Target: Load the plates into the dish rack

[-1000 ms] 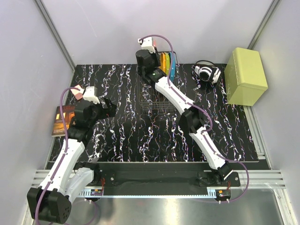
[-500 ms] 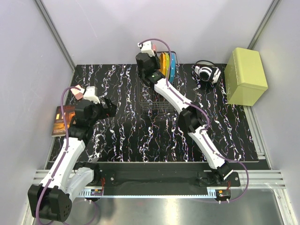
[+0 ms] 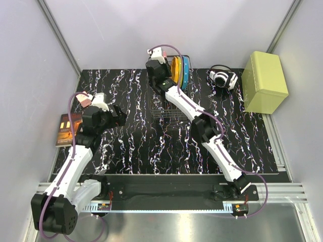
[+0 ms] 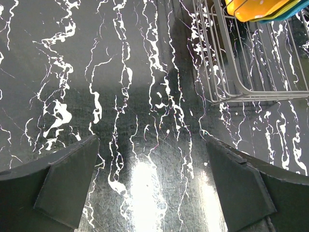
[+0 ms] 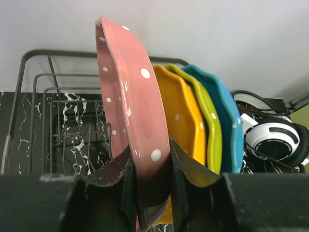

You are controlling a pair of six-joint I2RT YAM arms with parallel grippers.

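Right gripper: the right gripper (image 5: 150, 166) is clamped on the lower rim of the round pink scallop-edged plate with white dots (image 5: 129, 104), one finger (image 5: 120, 186) on each face.
Pink plate: on edge and leaning slightly, at the far end of the rectangular black wire dish rack (image 5: 30, 77). Its bottom edge is hidden behind the fingers, so I cannot tell whether it sits between the prongs.
Other plates: the orange dotted plate (image 5: 182, 118) stands just beside the pink one, then the yellow-green plate (image 5: 211, 135), then the blue plate (image 5: 228, 121). All three are on edge and close together in the rack.
Dish rack: at the back middle of the black desk with white marble veins (image 3: 126, 146). Its near half holds only bare prongs.
Left gripper: the left gripper (image 4: 152, 145) has its jaws wide apart with nothing between them, over bare desk well to the left of the rack.
Headphones: white-and-black headphones (image 3: 222, 78) lie on the desk to the right of the rack.
Box: a pale yellow-green box (image 3: 264, 81) sits at the desk's far right corner.
Book: a dark orange-covered book (image 3: 65, 130) lies at the desk's left edge.
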